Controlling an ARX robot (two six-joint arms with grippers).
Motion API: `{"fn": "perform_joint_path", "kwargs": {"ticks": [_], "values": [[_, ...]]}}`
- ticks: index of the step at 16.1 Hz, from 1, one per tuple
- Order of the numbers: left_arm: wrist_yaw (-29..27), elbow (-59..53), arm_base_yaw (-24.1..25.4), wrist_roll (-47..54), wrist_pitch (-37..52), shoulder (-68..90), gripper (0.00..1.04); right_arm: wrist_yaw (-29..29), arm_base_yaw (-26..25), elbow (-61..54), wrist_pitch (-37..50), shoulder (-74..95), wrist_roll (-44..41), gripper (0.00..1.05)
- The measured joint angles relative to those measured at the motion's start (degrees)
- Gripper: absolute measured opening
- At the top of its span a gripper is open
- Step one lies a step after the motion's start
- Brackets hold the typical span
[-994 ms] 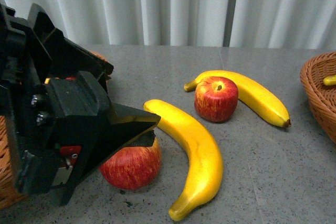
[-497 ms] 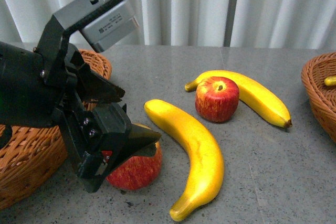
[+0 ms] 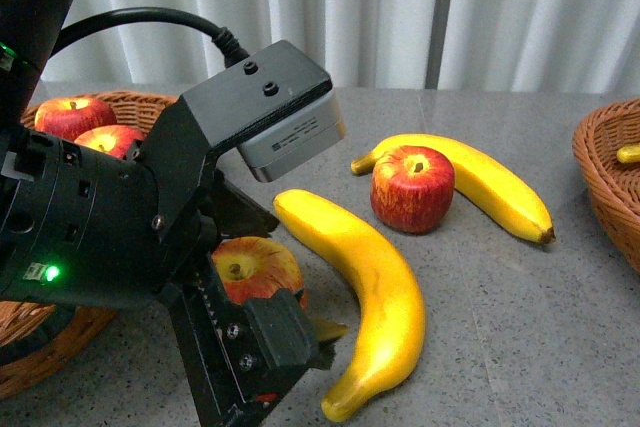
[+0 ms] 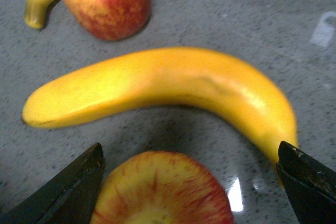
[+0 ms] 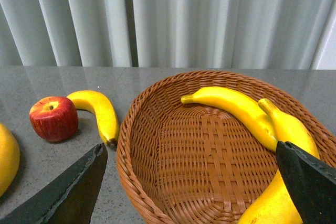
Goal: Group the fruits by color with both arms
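While lying on grey speckled tabletop [image 4: 236, 14] between spread jaws of black left end effector [image 4: 189, 153], just beside long curved yellow banana [image 4: 168, 85]: glossy red-yellow apple [image 4: 163, 192], judged light, rigid, slippery, best pinched across widest girth; right end effector [image 5: 190, 148] likewise spread, empty.

No wording is legible anywhere. A small dark label [image 3: 297, 129] sits on the grey face of the camera box [image 3: 268, 92] mounted just above the left claw [image 4: 190, 153]. It carries fine print, too small to make out.
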Motion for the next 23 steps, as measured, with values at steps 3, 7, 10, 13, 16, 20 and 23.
{"fn": "perform_joint_path", "kwargs": {"ticks": [3, 7, 10, 13, 16, 20, 23], "values": [[-1.57, -1.42, 0.44, 1.18, 0.28, 0.33, 0.98, 0.0, 0.0, 0.0, 0.0, 0.0, -0.02, 0.98], [-8.28, -1.79, -0.35, 1.99, 5.27, -4.9, 0.7, 0.0, 0.0, 0.0, 0.0, 0.0, -0.02, 0.98], [-17.35, -2.25, 2.16, -2.47, 12.15, -14.8, 0.69, 0.0, 0.0, 0.0, 0.0, 0.0, -0.02, 0.98], [-24.44, -5.05, 8.66, -9.44, 13.57, -19.12, 0.69, 0.0, 0.0, 0.0, 0.0, 0.0, -0.02, 0.98], [-28.59, -8.15, 18.91, -17.4, 11.28, -19.41, 0.69, 0.0, 0.0, 0.0, 0.0, 0.0, 0.0, 0.98], [-26.21, -12.37, 23.85, -22.64, 11.26, -19.43, 0.91, 0.0, 0.0, 0.0, -0.02, 0.0, -0.02, 0.98], [-26.12, -11.1, 21.05, -22.82, 10.78, -22.21, 0.98, 0.0, 0.0, 0.0, 0.0, 0.0, 0.0, 0.98]]}}
